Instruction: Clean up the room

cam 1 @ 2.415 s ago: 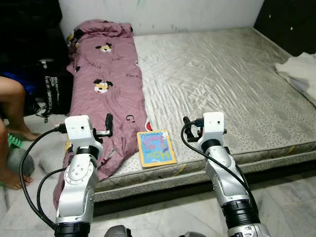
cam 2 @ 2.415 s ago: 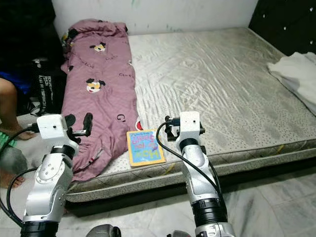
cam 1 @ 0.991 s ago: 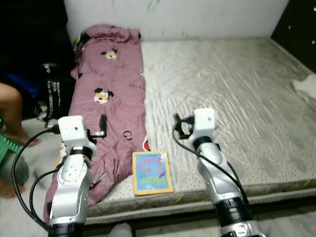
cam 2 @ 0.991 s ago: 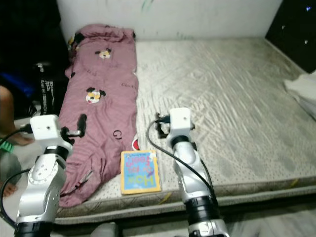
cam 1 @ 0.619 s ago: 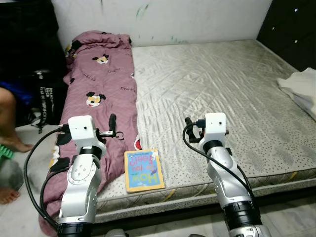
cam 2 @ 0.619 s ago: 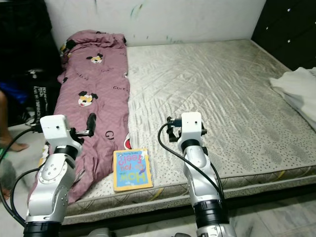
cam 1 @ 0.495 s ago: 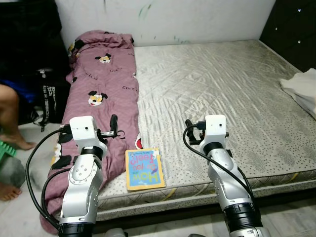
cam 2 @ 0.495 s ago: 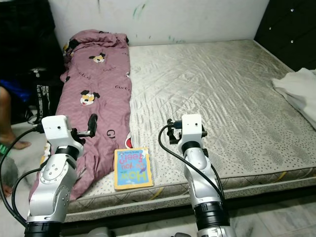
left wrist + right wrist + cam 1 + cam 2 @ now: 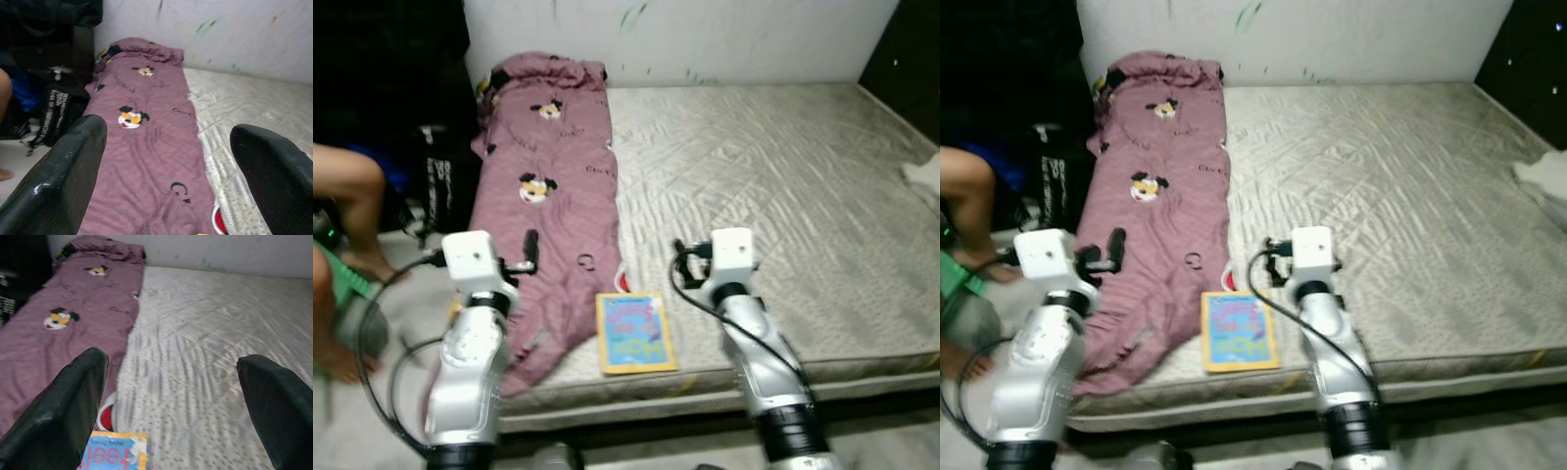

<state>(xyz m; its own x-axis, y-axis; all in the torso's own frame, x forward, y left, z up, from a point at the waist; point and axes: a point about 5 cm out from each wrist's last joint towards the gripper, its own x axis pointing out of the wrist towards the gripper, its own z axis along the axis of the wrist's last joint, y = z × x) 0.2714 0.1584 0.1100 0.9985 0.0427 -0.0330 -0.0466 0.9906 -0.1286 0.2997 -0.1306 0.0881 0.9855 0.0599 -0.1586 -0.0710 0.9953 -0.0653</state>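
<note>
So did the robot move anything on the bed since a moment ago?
No. The view swings and blurs because the robot's head camera moved. The book lies in the same spot at the mattress edge beside the pink blanket. Both arms are raised as before, left end effector and right end effector open, holding nothing.

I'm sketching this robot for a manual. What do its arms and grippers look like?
Both arms are jointed silver metal with white box-shaped wrist housings and looping black cables. The left gripper and right gripper each have two long, glossy black fingers.
</note>
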